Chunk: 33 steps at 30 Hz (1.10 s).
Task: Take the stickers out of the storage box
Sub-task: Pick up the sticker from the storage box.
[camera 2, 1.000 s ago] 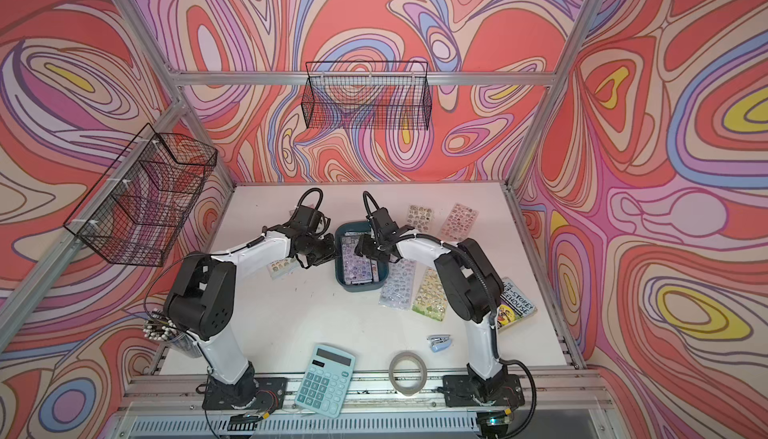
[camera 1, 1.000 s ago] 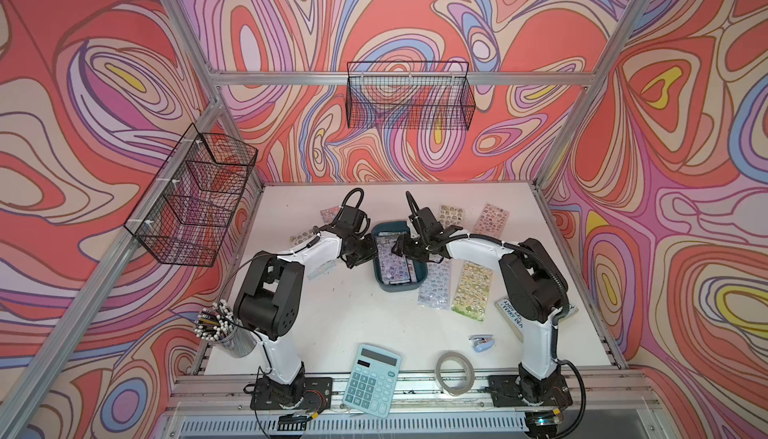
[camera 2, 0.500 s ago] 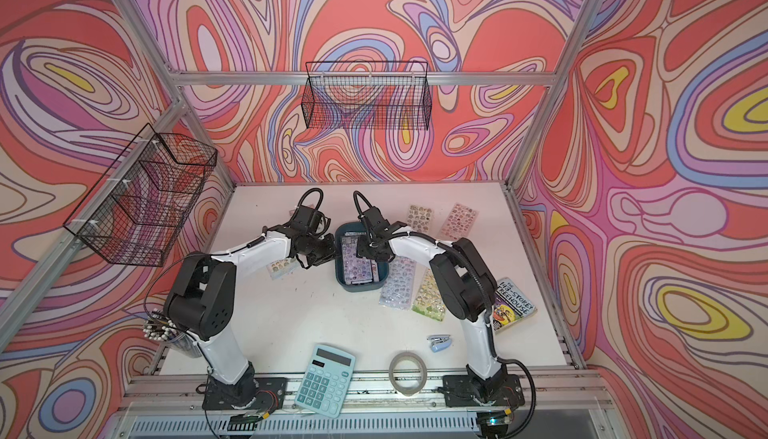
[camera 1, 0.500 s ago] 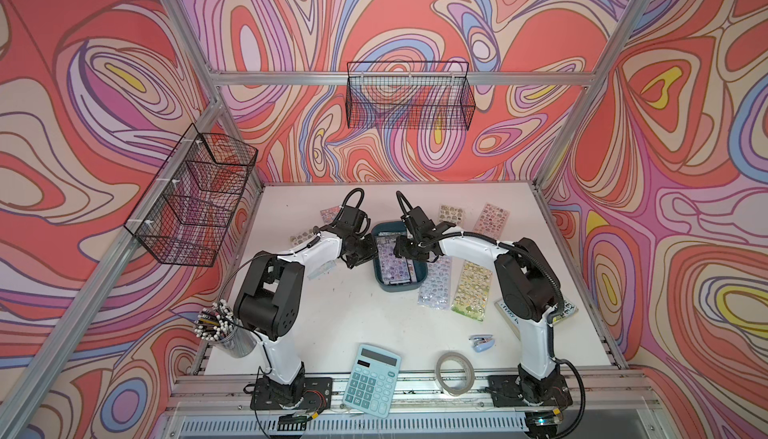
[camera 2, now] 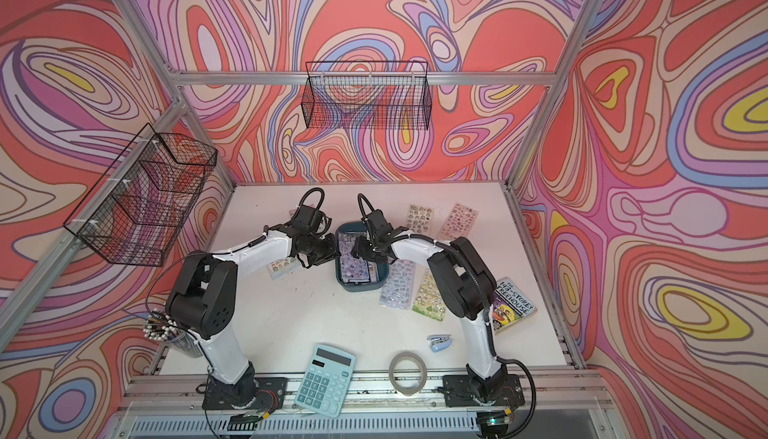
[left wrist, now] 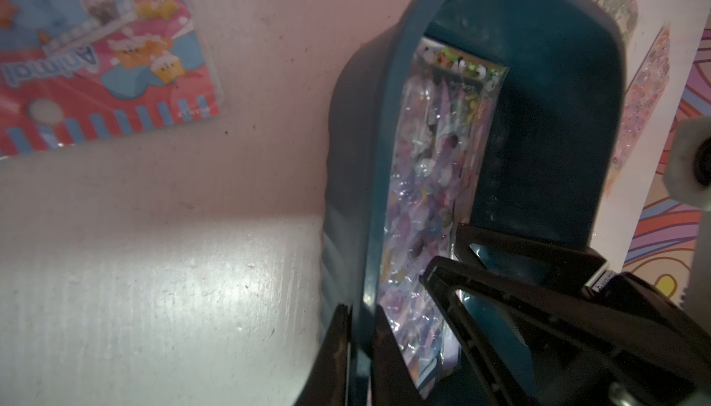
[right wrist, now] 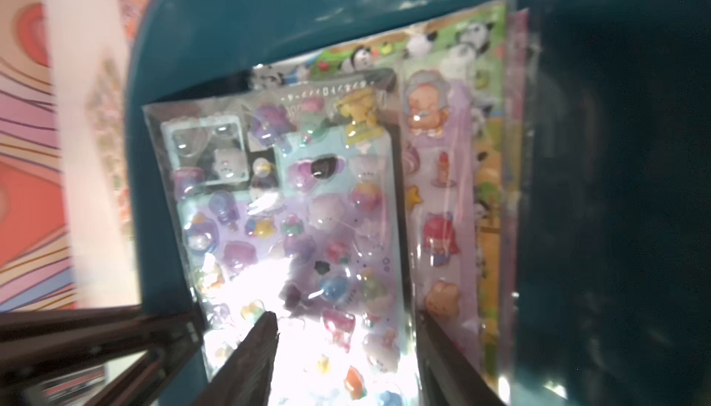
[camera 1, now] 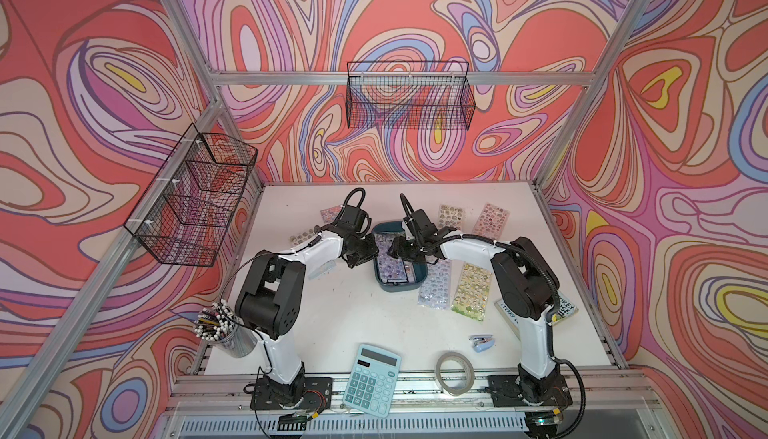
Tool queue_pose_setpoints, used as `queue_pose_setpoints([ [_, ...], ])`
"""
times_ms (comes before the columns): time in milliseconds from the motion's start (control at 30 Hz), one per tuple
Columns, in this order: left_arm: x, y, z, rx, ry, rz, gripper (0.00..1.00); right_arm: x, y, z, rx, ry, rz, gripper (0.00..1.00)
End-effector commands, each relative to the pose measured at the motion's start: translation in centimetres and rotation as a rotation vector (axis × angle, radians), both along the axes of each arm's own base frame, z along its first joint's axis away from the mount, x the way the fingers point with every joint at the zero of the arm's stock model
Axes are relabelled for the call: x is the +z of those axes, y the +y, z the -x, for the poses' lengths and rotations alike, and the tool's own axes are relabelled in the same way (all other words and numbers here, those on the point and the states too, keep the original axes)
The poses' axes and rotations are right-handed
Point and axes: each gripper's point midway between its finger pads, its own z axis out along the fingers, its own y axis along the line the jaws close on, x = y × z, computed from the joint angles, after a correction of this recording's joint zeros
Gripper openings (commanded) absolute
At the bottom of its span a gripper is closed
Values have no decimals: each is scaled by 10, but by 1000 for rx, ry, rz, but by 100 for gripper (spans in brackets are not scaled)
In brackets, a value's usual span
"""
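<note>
A white tabletop lies within swirl-patterned walls that carry two wire baskets. The box stands mid-tabletop with stickers stacked inside and loose sheets just beside it. Only the left wrist view shows the left hand clamped on the box wall. The right wrist view shows the right hand, fingers apart, over the stickers.

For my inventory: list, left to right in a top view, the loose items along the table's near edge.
pen cup → calculator → tape roll → stapler → book
</note>
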Motion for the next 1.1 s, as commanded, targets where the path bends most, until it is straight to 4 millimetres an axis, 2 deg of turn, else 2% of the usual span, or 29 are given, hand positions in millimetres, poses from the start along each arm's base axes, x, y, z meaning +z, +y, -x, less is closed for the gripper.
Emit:
queue_pose_setpoints([
  [0, -13, -3, 5, -6, 50, -15, 14, 15, 13, 9, 9, 46, -169, 58],
  [400, -15, -3, 4, -11, 52, -21, 14, 44, 10, 14, -1, 79, -405, 54],
  [733, -15, -4, 3, -12, 53, -18, 14, 44, 7, 17, -6, 90, -452, 43],
  [833, -14, -4, 3, -12, 51, -20, 14, 41, 1, 15, -25, 88, -438, 30],
  [900, -13, -4, 4, -12, 51, -19, 14, 38, -3, 14, -29, 85, -410, 14],
  [967, -10, -3, 4, -8, 48, -14, 15, 34, -8, 12, -33, 72, -357, 4],
  [1033, -4, -4, 4, -6, 36, -6, 23, 33, -12, 10, -28, 50, -307, 0],
  [1067, 0, -4, 4, -6, 28, -4, 35, 35, -14, 8, -25, 37, -285, 0],
])
